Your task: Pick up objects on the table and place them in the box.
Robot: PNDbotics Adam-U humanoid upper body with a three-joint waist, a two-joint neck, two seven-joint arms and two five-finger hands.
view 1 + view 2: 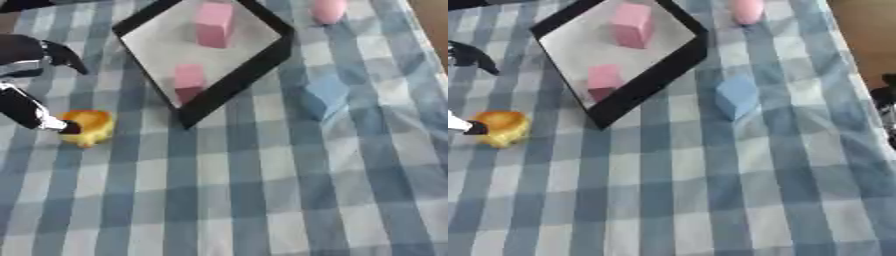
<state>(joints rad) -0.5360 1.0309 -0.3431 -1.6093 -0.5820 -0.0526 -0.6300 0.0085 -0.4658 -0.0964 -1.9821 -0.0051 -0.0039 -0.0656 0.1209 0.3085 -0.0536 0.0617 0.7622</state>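
Observation:
A black-rimmed box (249,75) with a grey floor lies tilted at the upper middle of the checked cloth. Two pink blocks are inside it, one at the far side (214,24) and one near the front corner (188,79). A blue block (324,97) stands right of the box. A pink rounded thing (328,10) sits at the far edge. A yellow-orange thing (89,127) lies at the left. My left hand (22,50) reaches in from the left, open and spread, and one fingertip (68,127) is above the yellow thing. A dark part of my right hand (883,95) shows at the right edge.
The blue and white checked cloth (262,190) covers the table. Its right edge (846,45) runs along a brown floor at the upper right.

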